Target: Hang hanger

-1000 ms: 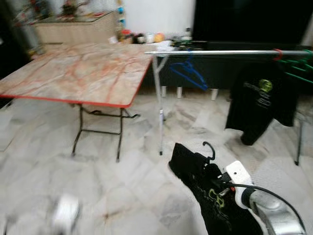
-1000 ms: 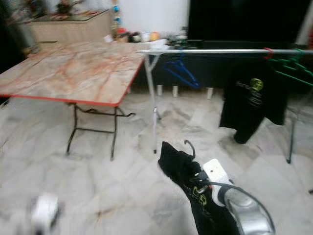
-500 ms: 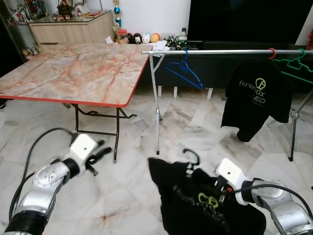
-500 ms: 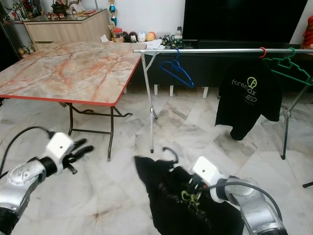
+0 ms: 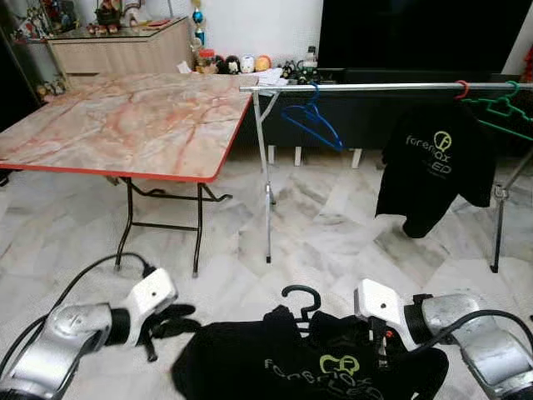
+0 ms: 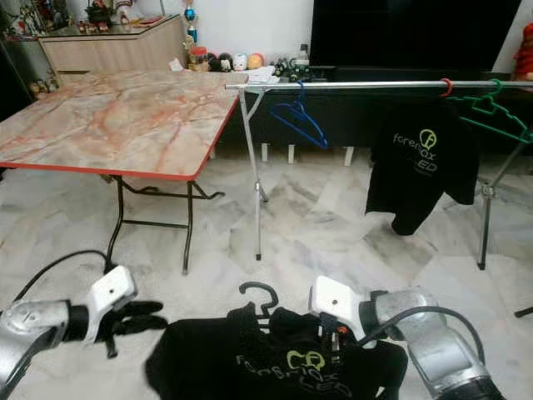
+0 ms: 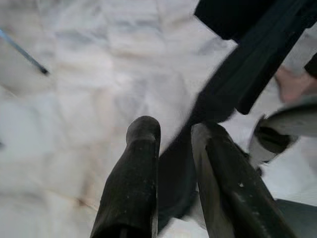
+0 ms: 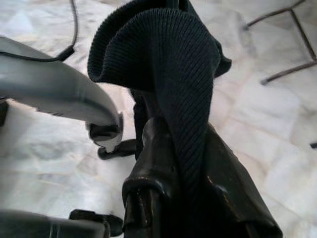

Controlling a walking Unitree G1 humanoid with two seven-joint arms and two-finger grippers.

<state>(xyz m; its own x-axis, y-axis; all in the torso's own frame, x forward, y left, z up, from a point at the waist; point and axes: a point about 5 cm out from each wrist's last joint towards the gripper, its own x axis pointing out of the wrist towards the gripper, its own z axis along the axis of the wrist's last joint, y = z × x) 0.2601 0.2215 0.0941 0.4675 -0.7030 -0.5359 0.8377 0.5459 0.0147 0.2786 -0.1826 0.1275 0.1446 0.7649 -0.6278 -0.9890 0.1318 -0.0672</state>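
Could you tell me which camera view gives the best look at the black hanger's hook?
The left eye view: the black hanger's hook stands clear against the pale floor, above the black T-shirt held by the right claw. The right eye view shows it similarly. In the wrist views I cannot make it out.

My left arm reaches forward and low, elbow bent, its silver forearm angled inward. My left gripper (image 5: 171, 321) points toward my right side, its two black fingers (image 7: 132, 183) slightly parted with dark cloth lying beyond them. My right arm bends in from the right, wrist turned toward the left. My right gripper (image 8: 181, 163) is clamped tight, its fingers (image 8: 153, 163) pinching a fold of ribbed fabric.
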